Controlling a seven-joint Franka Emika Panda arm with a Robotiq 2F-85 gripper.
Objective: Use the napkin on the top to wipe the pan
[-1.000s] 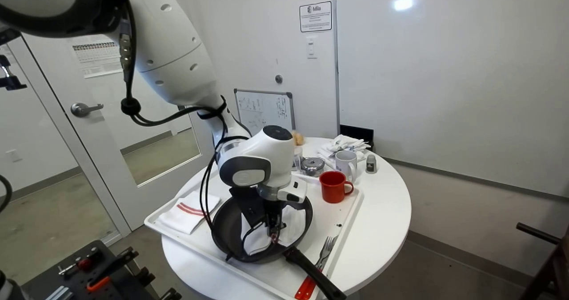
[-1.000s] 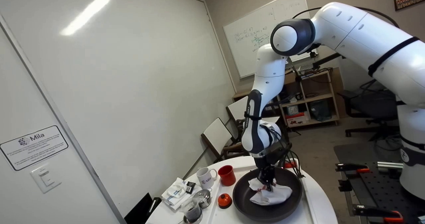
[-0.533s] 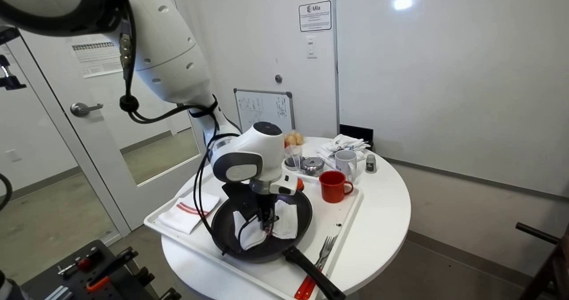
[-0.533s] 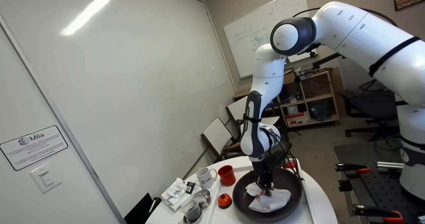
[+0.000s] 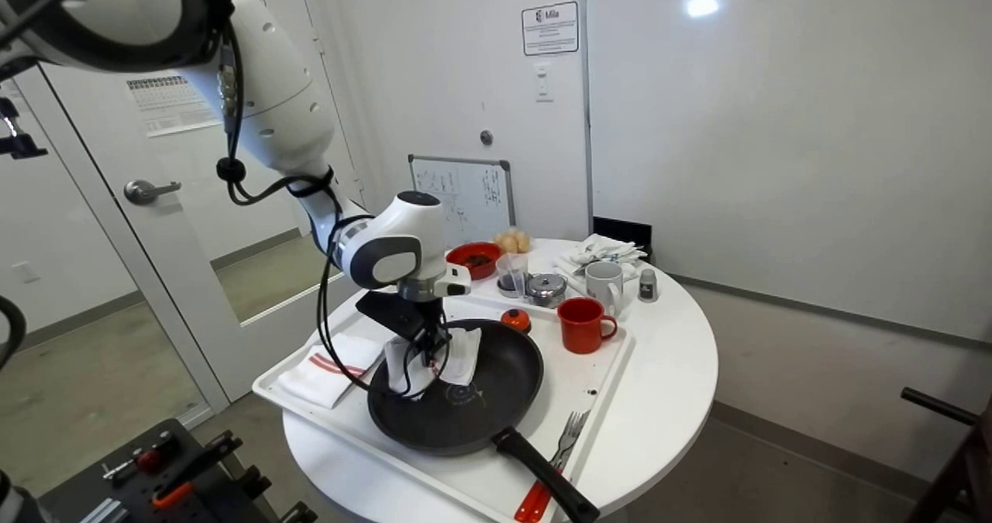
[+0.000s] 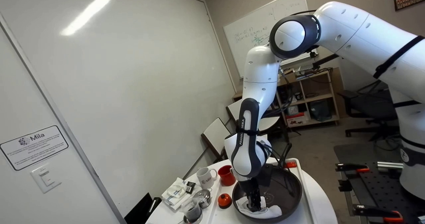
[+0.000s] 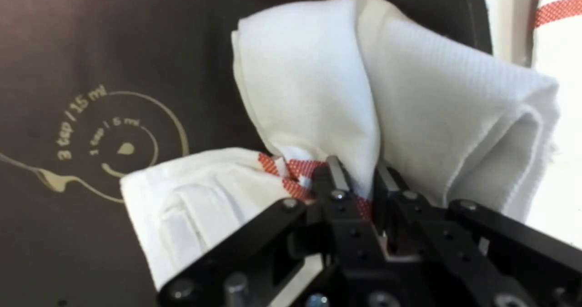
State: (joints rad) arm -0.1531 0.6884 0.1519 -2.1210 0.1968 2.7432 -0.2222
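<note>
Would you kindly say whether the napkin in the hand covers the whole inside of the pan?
No: the wrist view shows printed measuring marks on a bare part of the pan, beside the napkin.

A red cylindrical mug (image 5: pixel 579 328) stands near a white cylindrical mug (image 5: pixel 601 281), while a red-handled metal fork (image 5: pixel 570 431) lies on a white rectangular tray (image 5: pixel 564 387) near the rim.
</note>
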